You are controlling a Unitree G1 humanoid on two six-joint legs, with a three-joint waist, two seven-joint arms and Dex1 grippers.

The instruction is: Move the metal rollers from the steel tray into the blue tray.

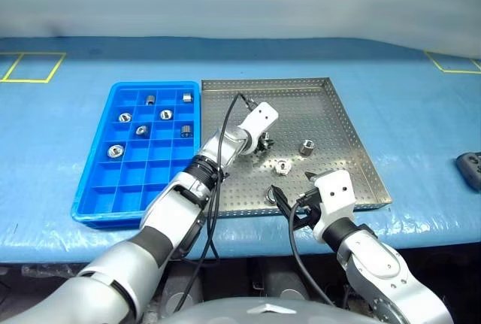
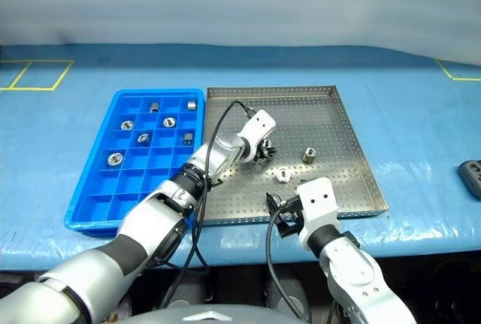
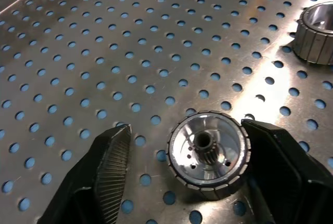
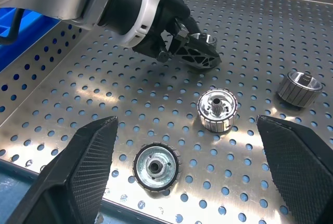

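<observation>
- 4 metal rollers (image 4: pixel 216 109) on steel tray (image 1: pixel 342 125), 7 already in blue tray (image 1: pixel 98 189).
- L hand (image 3: pixel 182 156) half-closed around one roller, one finger touching.
- R hand (image 4: pixel 187 177) wide open, empty, at tray's near edge.

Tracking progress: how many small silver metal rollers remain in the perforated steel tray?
4 rollers: one inside the left gripper, one right of it, one centrally, one by the near rim.
</observation>
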